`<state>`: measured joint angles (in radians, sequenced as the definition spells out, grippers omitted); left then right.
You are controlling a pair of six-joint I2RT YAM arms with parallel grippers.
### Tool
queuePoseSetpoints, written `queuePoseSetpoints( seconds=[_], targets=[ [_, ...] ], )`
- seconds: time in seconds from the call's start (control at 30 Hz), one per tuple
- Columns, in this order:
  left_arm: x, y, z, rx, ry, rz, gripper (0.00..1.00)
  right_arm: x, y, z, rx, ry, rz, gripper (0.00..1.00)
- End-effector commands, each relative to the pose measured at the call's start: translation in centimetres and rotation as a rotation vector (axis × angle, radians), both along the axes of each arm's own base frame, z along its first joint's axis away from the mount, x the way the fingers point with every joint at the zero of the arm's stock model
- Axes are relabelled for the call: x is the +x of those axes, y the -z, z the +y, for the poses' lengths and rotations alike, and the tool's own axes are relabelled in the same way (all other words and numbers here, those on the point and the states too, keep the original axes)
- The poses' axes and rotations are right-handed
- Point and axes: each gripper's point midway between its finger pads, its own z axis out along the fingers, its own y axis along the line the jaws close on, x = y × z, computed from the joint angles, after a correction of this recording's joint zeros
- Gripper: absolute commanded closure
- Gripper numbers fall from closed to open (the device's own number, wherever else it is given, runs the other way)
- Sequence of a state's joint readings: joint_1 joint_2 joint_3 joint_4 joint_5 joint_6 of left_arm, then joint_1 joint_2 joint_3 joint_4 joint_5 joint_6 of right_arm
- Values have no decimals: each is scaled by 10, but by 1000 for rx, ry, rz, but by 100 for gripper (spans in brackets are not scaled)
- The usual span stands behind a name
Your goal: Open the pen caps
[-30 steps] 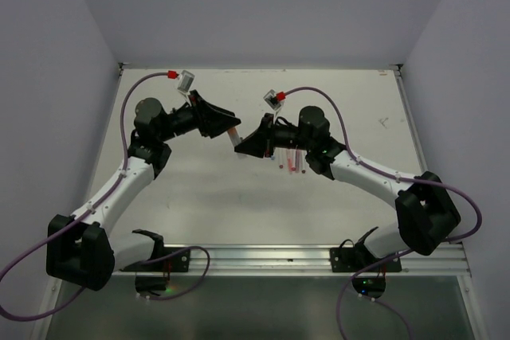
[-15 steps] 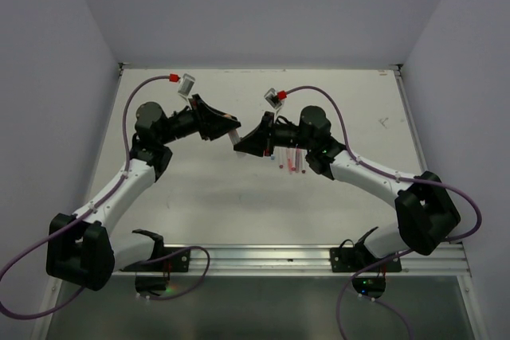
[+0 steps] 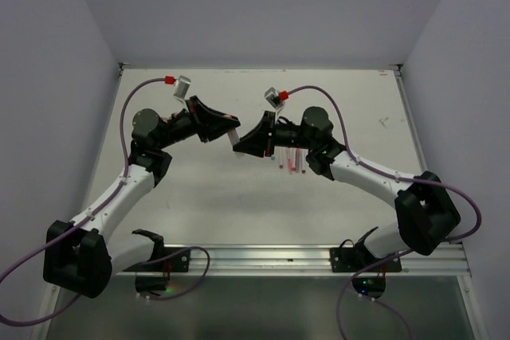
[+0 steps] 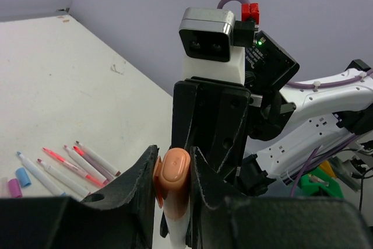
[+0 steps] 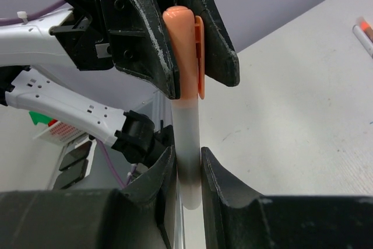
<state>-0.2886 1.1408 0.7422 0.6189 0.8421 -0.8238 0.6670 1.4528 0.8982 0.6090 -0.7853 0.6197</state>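
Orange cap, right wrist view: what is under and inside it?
Under the orange cap, the pale barrel runs down into the right pincer. The left pincer grips the cap's sides. The cap's inside is covered.

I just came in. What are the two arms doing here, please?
The two arms hold one marker between them above the table. The right gripper clamps its pale barrel; the left gripper grips its orange cap, which is not yet off. Several thin pens lie on the table, with two loose caps beside them.
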Motion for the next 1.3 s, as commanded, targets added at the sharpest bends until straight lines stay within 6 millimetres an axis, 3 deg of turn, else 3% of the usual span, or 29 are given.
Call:
queuePoseSetpoints(
  seconds=[0.0, 0.43, 0.63, 0.7, 0.77, 0.8, 0.83, 0.87, 0.9, 0.93, 0.97, 1.0, 1.03, 1.07, 1.17, 1.27],
  targets=[
    [0, -63, 12, -100, -101, -242, 100, -16, 17, -4, -23, -63, 53, 100],
    [8, -156, 40, -258, -316, -501, 100, -63, 88, -20, -109, -184, 193, 100],
    [3, -195, 56, -304, -408, -619, 100, -79, 107, -27, -112, -210, 234, 100],
    [10, -192, 53, -272, -409, -590, 100, -76, 96, -30, -77, -187, 232, 100],
    [27, -175, 48, -191, -415, -518, 100, -60, 97, -39, -76, -96, 247, 100],
    [48, -148, 42, -82, -419, -426, 100, -35, 95, -53, -135, 43, 225, 100],
    [53, -133, 41, -49, -416, -364, 100, -23, 98, -56, -146, 96, 174, 100],
    [60, -122, 40, -11, -417, -321, 100, -21, 120, -67, -253, 156, 237, 100],
    [69, -108, 36, 37, -408, -291, 100, -10, 105, -71, -274, 205, 178, 100],
    [75, -81, 35, 102, -399, -192, 100, -4, 108, -79, -326, 246, 130, 100],
    [80, -68, 34, 136, -398, -154, 100, 10, 125, -97, -433, 376, 161, 100],
    [83, -55, 34, 174, -394, -130, 99, 19, 119, -105, -455, 429, 140, 100],
    [89, -28, 34, 232, -394, -41, 99, 30, 117, -119, -481, 502, 123, 100],
    [93, -14, 35, 263, -400, -2, 97, 38, 127, -138, -555, 596, 152, 100],
    [101, 44, 39, 404, -396, 168, 92, 60, 132, -181, -641, 788, 177, 100],
    [106, 96, 40, 508, -373, 317, 90, 71, 143, -214, -701, 915, 237, 100]
  ],
)
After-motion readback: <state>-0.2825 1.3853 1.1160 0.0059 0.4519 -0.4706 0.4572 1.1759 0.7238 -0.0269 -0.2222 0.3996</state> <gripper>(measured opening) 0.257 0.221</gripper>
